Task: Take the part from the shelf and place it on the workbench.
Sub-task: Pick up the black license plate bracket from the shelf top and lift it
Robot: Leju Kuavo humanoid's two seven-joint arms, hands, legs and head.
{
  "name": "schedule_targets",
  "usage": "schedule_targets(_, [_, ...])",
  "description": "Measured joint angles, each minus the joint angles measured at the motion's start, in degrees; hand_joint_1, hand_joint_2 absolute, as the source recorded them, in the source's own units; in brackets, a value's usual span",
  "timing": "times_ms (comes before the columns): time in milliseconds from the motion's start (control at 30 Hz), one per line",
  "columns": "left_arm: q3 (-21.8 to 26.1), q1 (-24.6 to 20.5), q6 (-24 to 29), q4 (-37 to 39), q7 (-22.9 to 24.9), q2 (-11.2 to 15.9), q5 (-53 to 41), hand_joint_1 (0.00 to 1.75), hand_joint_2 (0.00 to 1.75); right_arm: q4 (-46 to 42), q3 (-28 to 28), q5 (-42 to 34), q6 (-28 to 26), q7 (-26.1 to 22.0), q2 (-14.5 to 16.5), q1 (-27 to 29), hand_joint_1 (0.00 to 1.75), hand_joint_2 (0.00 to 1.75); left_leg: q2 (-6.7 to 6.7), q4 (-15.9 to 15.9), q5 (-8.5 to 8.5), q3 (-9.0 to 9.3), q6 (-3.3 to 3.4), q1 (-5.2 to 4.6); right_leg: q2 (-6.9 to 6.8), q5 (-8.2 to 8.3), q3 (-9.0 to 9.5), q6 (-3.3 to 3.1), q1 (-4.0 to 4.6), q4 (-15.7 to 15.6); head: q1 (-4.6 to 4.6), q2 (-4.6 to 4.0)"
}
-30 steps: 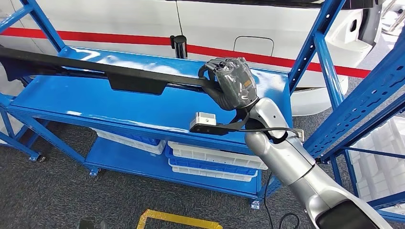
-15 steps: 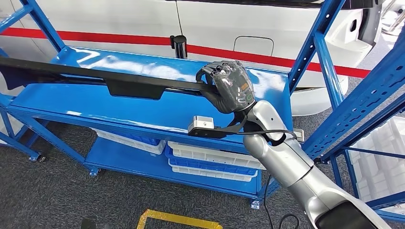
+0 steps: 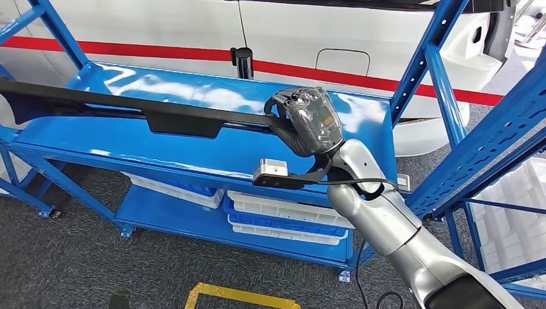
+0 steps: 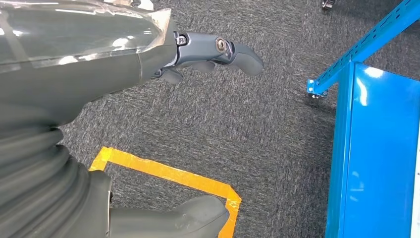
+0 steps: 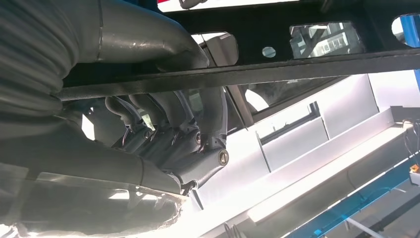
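Looking through the head view, you see the right hand wrapped around the right end of the part, a long black strip with a wider tab hanging from its middle. The part runs leftward from the hand across the top of the blue shelf and out past the frame's left edge, sitting just above the shelf's glossy top; you cannot tell from here whether any of it touches. White bins are stacked on the shelf's lower level. A white vehicle body with a red barrier belt in front of it stands behind the shelf, and more blue racking rises at the right. On the grey carpet near you lies a yellow tape outline.

Turning to the left wrist view, your left hand hangs over the carpet with its fingers apart and nothing in it. The yellow tape lies under it, and a blue shelf panel stands at the side.

Moving to the right wrist view, you see the dark fingers curled over the black part, with the thumb pressing its other side, so the grasp is firm.
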Motion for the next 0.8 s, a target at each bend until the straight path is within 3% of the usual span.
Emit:
schedule_targets(67, [-0.06,-0.05,0.01,0.0,-0.01,0.0,-0.13,0.0,1.75,-0.02,-0.03,0.02,-0.02,0.03,-0.01,0.03,1.62,1.75,0.11,-0.36,0.38,0.17,0.45,0.16,-0.01,0.0,-0.08,0.32,0.06,0.07,-0.01,0.0])
schedule_targets(133, [-0.23,-0.15,0.03,0.0,-0.02,-0.03,-0.28,0.0,1.75,-0.03,-0.11,0.04,-0.03,0.03,-0.06,0.05,1.62,1.75,0.33,-1.06,0.95,0.48,0.93,0.52,-0.2,-1.56,-1.1,0.4,0.15,2.21,0.07,0.0])
schedule_targets(233, [-0.47,-0.22,0.03,0.04,-0.01,-0.04,-0.35,0.0,1.75,-0.03,-0.16,0.08,-0.04,0.07,-0.2,0.37,1.62,1.75,0.65,-1.33,1.24,0.39,1.13,0.7,-0.41,-6.76,-5.68,0.22,-0.2,13.05,0.19,0.0])
schedule_targets(267, [-0.54,-0.22,0.03,0.08,-0.01,-0.05,-0.34,0.0,1.75,-0.03,-0.15,0.12,-0.04,0.08,-0.28,0.59,1.62,1.75,0.73,-1.32,1.28,0.29,1.08,0.71,-0.42,-7.69,-6.86,0.45,-0.37,16.02,0.19,0.0])
schedule_targets(300, [-0.61,-0.22,0.03,0.14,0.01,-0.05,-0.34,0.0,1.75,-0.02,-0.14,0.16,-0.04,0.08,-0.35,0.78,1.62,1.75,0.77,-1.3,1.34,0.2,0.99,0.75,-0.44,-7.67,-7.03,0.87,-0.55,16.89,0.19,0.0])
schedule_targets(333, [-0.68,-0.22,0.03,0.19,0.02,-0.05,-0.34,0.0,1.75,-0.02,-0.14,0.21,-0.04,0.08,-0.4,0.9,1.62,1.75,0.78,-1.28,1.4,0.15,0.86,0.8,-0.48,-6.76,-5.97,1.41,-0.77,15.29,0.2,0.0])
schedule_targets(400, [-0.78,-0.25,0.03,0.26,0.05,-0.06,-0.34,0.0,1.75,-0.02,-0.15,0.28,-0.04,0.09,-0.44,0.93,1.62,1.75,0.76,-1.16,1.5,0.05,0.38,0.93,-0.5,-4.0,-1.22,2.38,-1.29,6.89,0.21,0.0])
schedule_targets(467, [-0.79,-0.33,0.04,0.26,0.07,-0.01,-0.34,0.0,1.75,-0.03,-0.19,0.31,-0.04,0.1,-0.44,0.9,1.62,1.75,0.6,-1.0,1.66,-0.18,-0.41,0.94,-0.22,-2.24,2.16,2.32,-1.18,1.09,0.19,0.0])
schedule_targets(533, [-0.79,-0.32,0.05,0.28,0.09,0.0,-0.33,0.0,1.75,-0.04,-0.24,0.34,-0.04,0.15,-0.45,0.91,1.62,1.75,0.32,-0.86,1.93,-0.5,-1.19,0.88,-0.02,-1.87,2.24,1.61,-0.82,0.7,0.13,0.0])
schedule_targets(600, [-0.8,-0.26,0.07,0.34,0.13,-0.02,-0.31,0.0,1.75,-0.04,-0.27,0.36,-0.04,0.2,-0.36,0.9,1.62,1.75,0.56,-0.31,1.55,-1.05,-1.76,1.08,-0.25,-1.59,1.8,0.69,-1.24,0.47,0.09,0.0])
schedule_targets(667, [-0.8,-0.27,0.07,0.39,0.16,0.0,-0.3,0.0,1.75,-0.04,-0.27,0.38,-0.04,0.21,-0.21,0.88,1.62,1.75,1.78,3.59,-1.65,-2.75,-2.24,1.31,-0.6,-1.06,1.37,-0.39,-1.47,0.34,-0.03,0.0])
schedule_targets(733, [-0.8,-0.29,0.07,0.39,0.19,-0.01,-0.29,0.0,1.75,-0.04,-0.26,0.39,-0.03,0.21,-0.17,0.93,1.62,1.75,2.75,11.35,-6.37,-5.7,-2.72,1.34,-1.01,-0.63,0.76,-1.07,-1.17,0.38,-0.14,0.0])
schedule_targets(800, [-0.8,-0.27,0.07,0.4,0.2,-0.02,-0.22,0.0,1.75,-0.04,-0.23,0.41,-0.01,0.21,-0.17,1.07,1.62,1.75,2.94,16.07,-8.09,-7.07,-2.98,1.36,-1.36,-0.26,0.16,-1.28,-0.96,0.43,-0.14,0.0])
